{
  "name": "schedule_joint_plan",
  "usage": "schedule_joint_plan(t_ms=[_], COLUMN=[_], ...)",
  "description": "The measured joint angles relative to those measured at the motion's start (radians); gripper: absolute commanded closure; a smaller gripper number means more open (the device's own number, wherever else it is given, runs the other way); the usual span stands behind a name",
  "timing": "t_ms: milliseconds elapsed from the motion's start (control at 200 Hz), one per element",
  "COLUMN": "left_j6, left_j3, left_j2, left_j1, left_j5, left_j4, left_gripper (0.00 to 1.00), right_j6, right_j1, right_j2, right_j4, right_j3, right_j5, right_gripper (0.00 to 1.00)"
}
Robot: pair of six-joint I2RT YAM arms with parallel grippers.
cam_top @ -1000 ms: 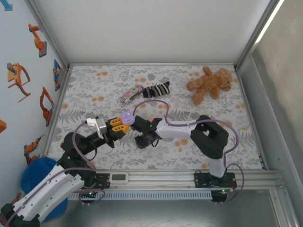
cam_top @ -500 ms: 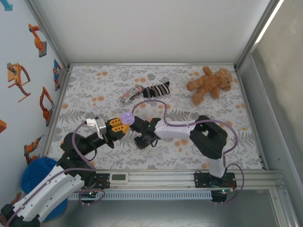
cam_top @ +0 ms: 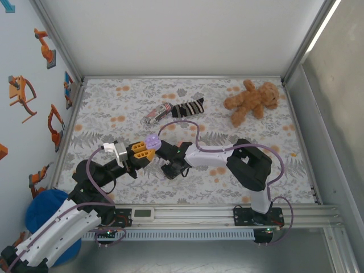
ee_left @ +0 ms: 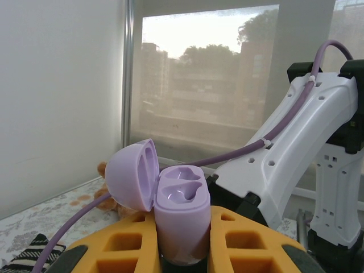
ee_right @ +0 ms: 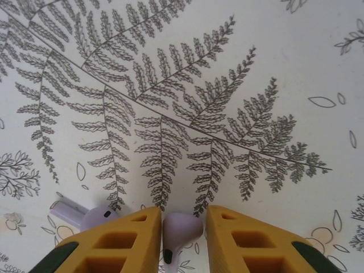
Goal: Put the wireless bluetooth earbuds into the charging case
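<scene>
Plastic, smooth and pale purple, makes up the rounded charging case [ee_left: 182,213]. It stands upright over the left half of the table, clamped tight between the ribbed yellow fingers [ee_left: 128,247] of the left gripper [ee_left: 183,242].

To its right, the right gripper [ee_right: 183,244] points down at the tablecloth [ee_right: 256,85], a pale sheet printed with grey ferns. Between its yellow fingers [ee_right: 114,242] lies one earbud [ee_right: 182,226], a glossy lilac bean with a short stem. The jaws stand narrowly apart around it, and I cannot tell whether they pinch it. A second earbud [ee_right: 91,217] of the same colour lies on the cloth, just beside the outer face of the finger at the left of that wrist view.

A blue rounded thing [cam_top: 46,209] sits off the table's near left corner. Toward the far edge lies a small grey-and-red patterned bundle [cam_top: 157,114], with a black-and-white striped sock [cam_top: 190,106] just beside it. Further right a fuzzy brown teddy bear [cam_top: 250,101] sprawls, well apart from both arms. The right arm's white link [ee_left: 284,153] rises close behind the case.

The case is open, with its domed lid [ee_left: 133,176] hinged back to the left. The two moulded wells [ee_left: 182,185] in its top show smooth hollow floors.
</scene>
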Motion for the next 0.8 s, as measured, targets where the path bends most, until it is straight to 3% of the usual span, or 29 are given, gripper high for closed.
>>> schedule_joint_plan(t_ms=[546, 796], left_j6=[0.003, 0.004], left_j3=[0.0, 0.0], left_j2=[0.002, 0.013], left_j1=[0.0, 0.0], left_j5=[-0.008, -0.014], left_j4=[0.0, 0.0], left_gripper=[1.0, 1.0], right_j6=[-0.003, -0.003], right_j1=[0.001, 0.002], right_j2=[-0.006, -0.077], right_j4=[0.003, 0.012], right_j3=[0.0, -0.031], right_j5=[0.01, 0.061], right_gripper=[0.78, 0.79])
